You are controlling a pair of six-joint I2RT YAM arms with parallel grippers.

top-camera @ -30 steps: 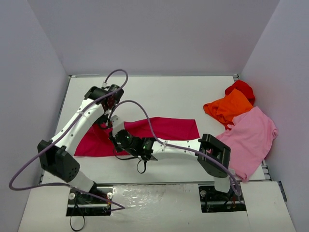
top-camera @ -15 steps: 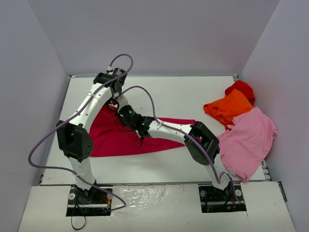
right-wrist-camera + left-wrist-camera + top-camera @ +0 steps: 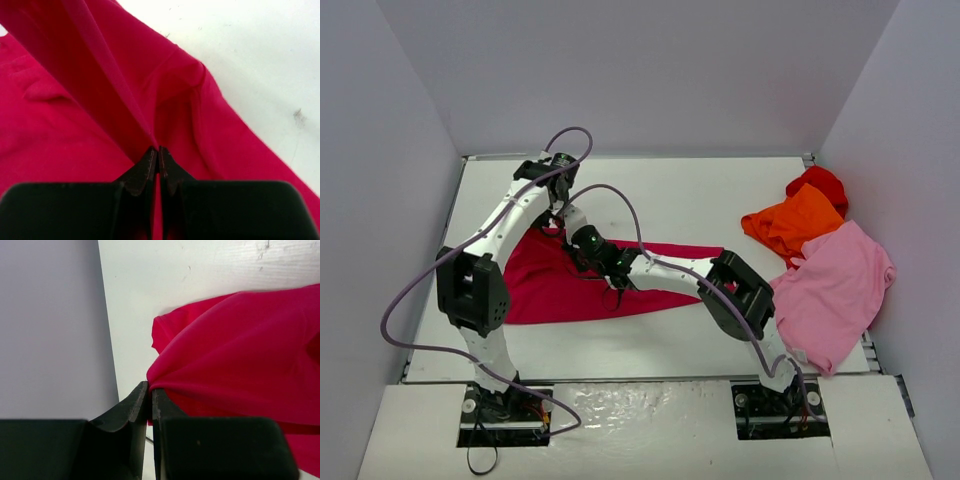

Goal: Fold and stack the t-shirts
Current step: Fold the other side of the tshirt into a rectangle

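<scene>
I have the left gripper point(image 3: 150, 388) and right gripper point(image 3: 158, 150) clamped on the crimson t-shirt point(image 3: 540, 282) mid-fold; orange t-shirt point(image 3: 788, 226), pink t-shirt point(image 3: 835, 282) and red t-shirt point(image 3: 822, 183) wait crumpled well to their right

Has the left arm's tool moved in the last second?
Yes. The left tool, pinching the crimson shirt, went toward the far edge of the table.

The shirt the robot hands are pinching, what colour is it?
The shirt is plain crimson-magenta, with no pattern. The left wrist view shows it best.
</scene>
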